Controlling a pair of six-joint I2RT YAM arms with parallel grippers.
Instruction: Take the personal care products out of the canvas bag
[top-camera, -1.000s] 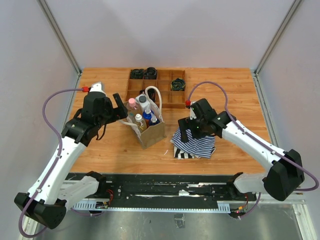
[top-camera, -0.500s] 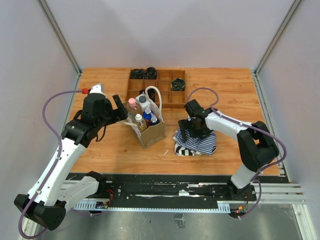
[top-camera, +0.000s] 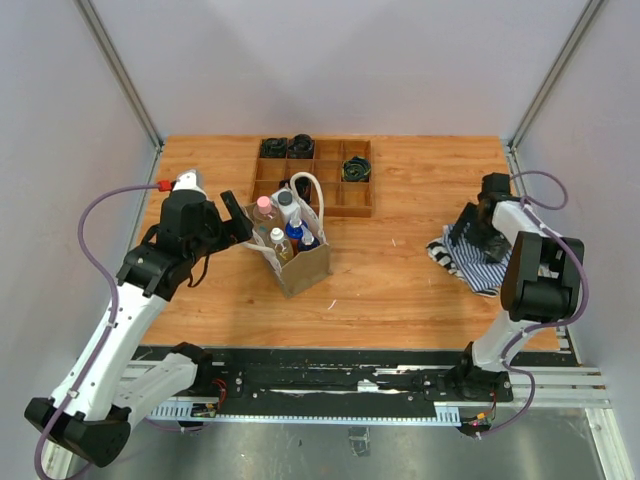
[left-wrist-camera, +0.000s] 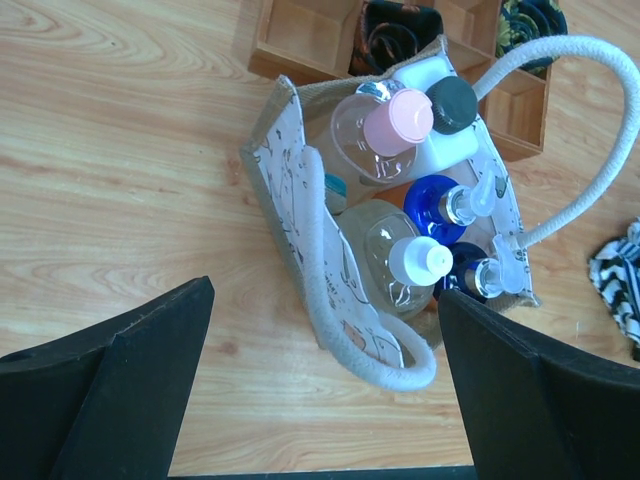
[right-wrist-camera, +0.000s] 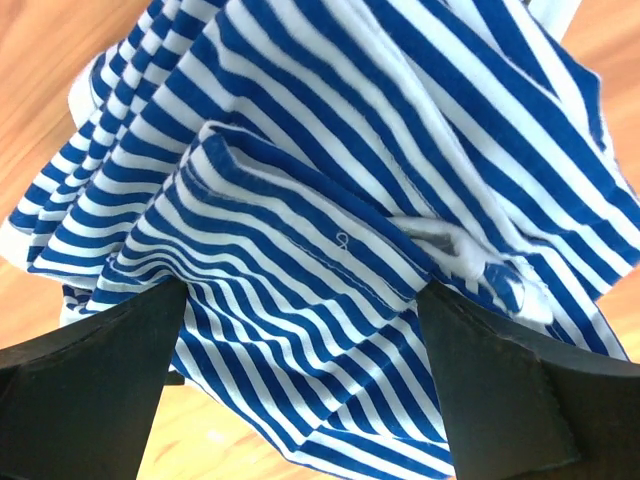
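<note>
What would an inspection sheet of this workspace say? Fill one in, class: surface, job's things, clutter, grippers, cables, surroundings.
Surface: wooden table, no spills seen.
Job's things: canvas bag upright, left of centre. The pink-capped bottle, white-capped bottle and blue bottle are inside it; none taken out yet.
Clutter: wooden tray behind the bag, dark rolls in four compartments. Striped cloth crumpled near the right edge.
Grippers: left gripper open, above the bag. Right gripper open, over the cloth.
Cables: purple cable loops off each arm, away from the bag.
Surroundings: grey walls, metal frame posts.
</note>
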